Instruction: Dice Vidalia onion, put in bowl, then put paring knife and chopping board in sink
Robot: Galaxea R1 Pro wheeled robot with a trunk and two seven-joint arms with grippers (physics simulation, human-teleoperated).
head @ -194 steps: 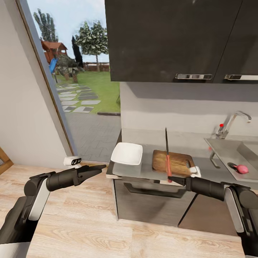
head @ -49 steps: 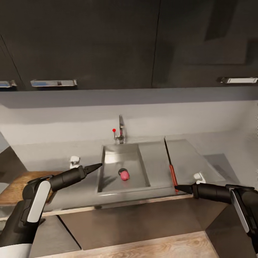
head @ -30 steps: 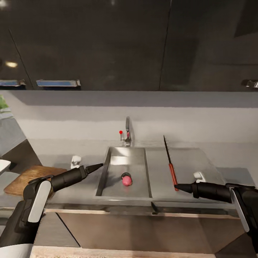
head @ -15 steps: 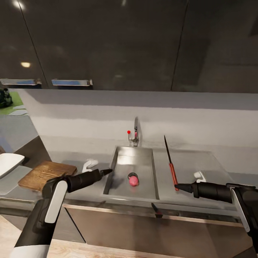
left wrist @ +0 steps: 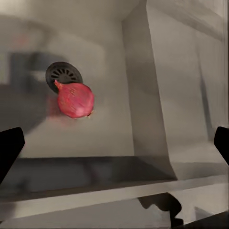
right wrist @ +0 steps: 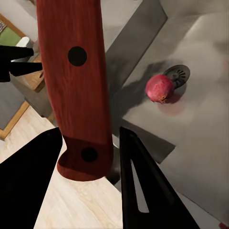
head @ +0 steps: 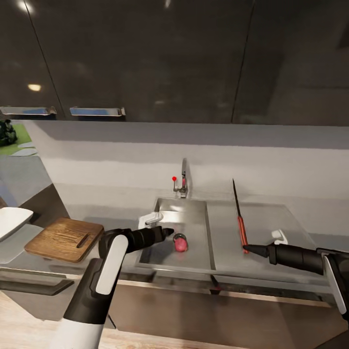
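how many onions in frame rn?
1. The Vidalia onion lies in the sink beside the drain, just ahead of the left gripper. No other in view.

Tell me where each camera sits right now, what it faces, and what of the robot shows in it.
Head view: from the robot's head, looking forward and down at the countertop and sink; both arms show, the left tool by the Vidalia onion, the right tool gripping the paring knife.
Left wrist view: looks into the sink at the onion; dark fingertips at the edges.
Right wrist view: along the knife handle, between dark fingers.
Shared: all three see the onion beside the drain.
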